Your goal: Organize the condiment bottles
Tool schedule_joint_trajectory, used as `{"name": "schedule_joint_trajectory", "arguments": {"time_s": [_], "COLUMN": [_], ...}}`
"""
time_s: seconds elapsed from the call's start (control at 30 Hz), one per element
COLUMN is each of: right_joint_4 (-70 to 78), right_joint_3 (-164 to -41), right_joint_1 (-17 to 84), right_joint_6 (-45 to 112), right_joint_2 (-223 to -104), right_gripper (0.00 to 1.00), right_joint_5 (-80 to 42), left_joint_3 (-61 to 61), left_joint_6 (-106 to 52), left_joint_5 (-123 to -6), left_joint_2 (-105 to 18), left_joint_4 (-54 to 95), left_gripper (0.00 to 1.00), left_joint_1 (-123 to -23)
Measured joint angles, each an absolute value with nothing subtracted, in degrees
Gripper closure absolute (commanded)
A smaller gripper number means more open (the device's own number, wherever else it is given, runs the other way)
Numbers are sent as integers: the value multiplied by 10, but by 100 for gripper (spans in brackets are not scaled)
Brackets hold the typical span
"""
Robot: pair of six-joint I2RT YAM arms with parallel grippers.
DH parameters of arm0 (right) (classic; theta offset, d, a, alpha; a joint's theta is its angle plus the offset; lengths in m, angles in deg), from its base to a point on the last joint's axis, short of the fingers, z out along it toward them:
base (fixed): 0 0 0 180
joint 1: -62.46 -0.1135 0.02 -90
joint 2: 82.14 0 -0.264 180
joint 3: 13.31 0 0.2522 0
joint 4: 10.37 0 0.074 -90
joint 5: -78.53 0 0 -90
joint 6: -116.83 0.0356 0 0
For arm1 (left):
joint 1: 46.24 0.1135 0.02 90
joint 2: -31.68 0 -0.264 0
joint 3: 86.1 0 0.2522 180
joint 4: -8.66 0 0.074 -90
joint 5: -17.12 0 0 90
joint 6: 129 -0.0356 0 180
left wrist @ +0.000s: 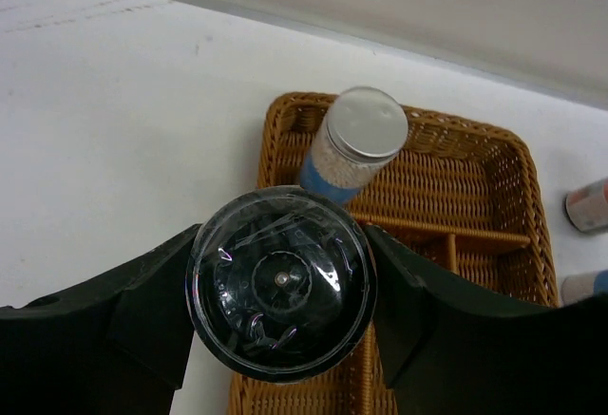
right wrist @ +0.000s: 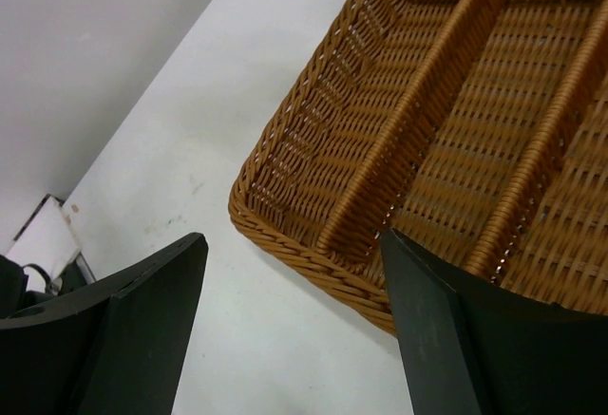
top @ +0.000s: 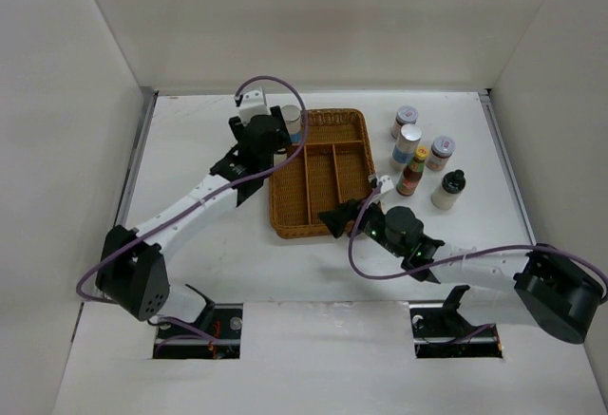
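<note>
My left gripper [left wrist: 282,287] is shut on a condiment jar [left wrist: 282,277] with a clear dome over a black top, seen from above, at the wicker tray's back left edge. The arm hides this jar in the top view. Just beyond it a silver-capped shaker [left wrist: 366,128] with a blue label stands in the tray's [top: 328,116] back left compartment [top: 293,122]. My right gripper [right wrist: 294,320] is open with nothing between its fingers, low over the table at the tray's [right wrist: 285,230] near corner [top: 342,217]. Several more bottles stand right of the tray, among them a red yellow-capped sauce bottle [top: 412,172] and a white black-capped bottle [top: 448,190].
The brown wicker tray has long lengthwise compartments and a back cross section. Three silver- or white-capped shakers [top: 406,121] [top: 408,143] [top: 441,153] cluster at the back right. White walls enclose the table on three sides.
</note>
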State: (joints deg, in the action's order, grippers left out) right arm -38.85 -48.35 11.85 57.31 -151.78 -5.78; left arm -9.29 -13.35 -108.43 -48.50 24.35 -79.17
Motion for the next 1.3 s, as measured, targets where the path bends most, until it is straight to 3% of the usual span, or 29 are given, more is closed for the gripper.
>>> {"name": "schedule_joint_trajectory", "arguments": {"time_s": [0.13,0.33,0.5,0.6,0.7,0.87,0.97,1.07,1.17,1.23,1.3], "right_joint_4": [-390,-390,-388,-386,-386,-385,-368,-316,-278,-265,-247], "right_joint_3": [-474,-472,-470,-467,-458,-446,-449,-470,-501,-518,-538], "right_joint_1": [126,127,125,114,92,71,68,68,74,87,107], "right_joint_6": [578,581,579,570,555,532,520,507,497,493,491], "right_joint_2": [-1505,-1495,-1469,-1440,-1387,-1293,-1252,-1211,-1169,-1150,-1141], "right_gripper": [50,68,65,57,49,33,27,26,54,75,83], "right_joint_5": [-50,-44,-44,-40,-28,11,42,74,112,138,165], "left_joint_3": [-87,-86,-86,-86,-86,-85,-86,-95,-109,-112,-112], "left_joint_6": [-133,-133,-135,-138,-142,-147,-148,-152,-161,-168,-175], "left_joint_5": [-1073,-1053,-1049,-1048,-1055,-1067,-1073,-1079,-1087,-1090,-1089], "left_joint_2": [-525,-594,-630,-652,-670,-672,-669,-648,-604,-571,-548], "left_joint_4": [242,220,194,180,168,146,139,136,128,110,85], "left_gripper": [60,60,58,53,42,10,3,2,6,20,37], "left_joint_1": [-809,-822,-823,-823,-823,-824,-827,-832,-839,-848,-862]}}
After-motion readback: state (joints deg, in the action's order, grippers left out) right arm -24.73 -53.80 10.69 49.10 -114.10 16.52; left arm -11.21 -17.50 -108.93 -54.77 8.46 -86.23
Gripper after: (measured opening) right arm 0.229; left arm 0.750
